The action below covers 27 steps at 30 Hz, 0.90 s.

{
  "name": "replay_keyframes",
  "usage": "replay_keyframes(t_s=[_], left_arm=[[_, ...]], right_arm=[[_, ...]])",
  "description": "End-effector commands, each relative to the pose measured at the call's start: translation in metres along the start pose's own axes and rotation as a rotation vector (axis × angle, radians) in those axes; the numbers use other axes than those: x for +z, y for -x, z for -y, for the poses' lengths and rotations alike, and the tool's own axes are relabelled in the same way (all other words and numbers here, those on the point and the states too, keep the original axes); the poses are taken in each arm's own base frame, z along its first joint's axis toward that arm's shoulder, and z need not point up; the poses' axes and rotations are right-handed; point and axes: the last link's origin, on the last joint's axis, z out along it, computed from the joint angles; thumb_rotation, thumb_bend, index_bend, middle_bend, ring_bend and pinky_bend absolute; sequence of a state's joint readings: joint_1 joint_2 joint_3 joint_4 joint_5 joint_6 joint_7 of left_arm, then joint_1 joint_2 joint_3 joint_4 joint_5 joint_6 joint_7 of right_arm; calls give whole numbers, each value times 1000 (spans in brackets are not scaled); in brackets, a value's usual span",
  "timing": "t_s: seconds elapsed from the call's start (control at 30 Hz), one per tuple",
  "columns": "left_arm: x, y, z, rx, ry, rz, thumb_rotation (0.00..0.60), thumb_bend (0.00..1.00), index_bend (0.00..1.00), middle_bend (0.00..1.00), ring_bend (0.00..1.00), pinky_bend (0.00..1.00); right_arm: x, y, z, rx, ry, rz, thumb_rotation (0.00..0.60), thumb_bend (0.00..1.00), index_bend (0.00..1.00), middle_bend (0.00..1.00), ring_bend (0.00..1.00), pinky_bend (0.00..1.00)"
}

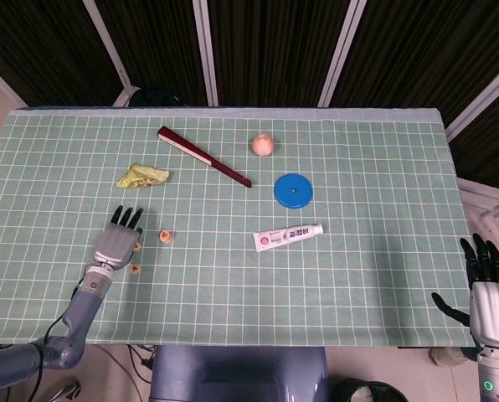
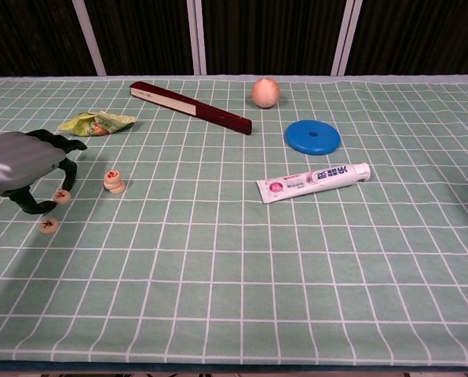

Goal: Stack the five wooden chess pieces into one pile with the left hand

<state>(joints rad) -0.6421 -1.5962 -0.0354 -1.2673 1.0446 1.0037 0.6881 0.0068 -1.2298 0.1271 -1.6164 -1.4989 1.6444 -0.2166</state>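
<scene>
A short stack of round wooden chess pieces (image 2: pixel 114 181) stands on the green checked cloth, and shows in the head view as the stack (image 1: pixel 166 238). My left hand (image 2: pixel 23 163) arches over the cloth just left of it. Its thumb and a finger pinch one chess piece (image 2: pixel 61 196), which sits slightly tilted right at the cloth. Another loose piece (image 2: pixel 49 226) lies nearer the front edge, seen from the head as the loose piece (image 1: pixel 136 268). My right hand (image 1: pixel 491 289) hangs beyond the table's right edge with fingers spread and empty.
A crumpled yellow-green wrapper (image 2: pixel 96 122) lies behind the left hand. A dark red folded fan (image 2: pixel 191 107), a peach (image 2: pixel 265 92), a blue disc (image 2: pixel 312 137) and a toothpaste tube (image 2: pixel 312 182) lie further right on the cloth.
</scene>
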Motion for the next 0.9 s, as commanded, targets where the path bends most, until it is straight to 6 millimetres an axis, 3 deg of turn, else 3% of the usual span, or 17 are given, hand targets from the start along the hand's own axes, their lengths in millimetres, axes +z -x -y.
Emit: replay_keyframes(t_s=[0.03,0.9], left_arm=[[0,-1,-1,3,0,-5,600,282,453,0,0,0],[1,-4,-9,31,8,-8,600,309,496,0,0,0]], right_arm=[[0,0,0,1,0,-1,600,232,49,13,0,0],[0,-1,0,9,10,-3,600,232,51,13,0,0]])
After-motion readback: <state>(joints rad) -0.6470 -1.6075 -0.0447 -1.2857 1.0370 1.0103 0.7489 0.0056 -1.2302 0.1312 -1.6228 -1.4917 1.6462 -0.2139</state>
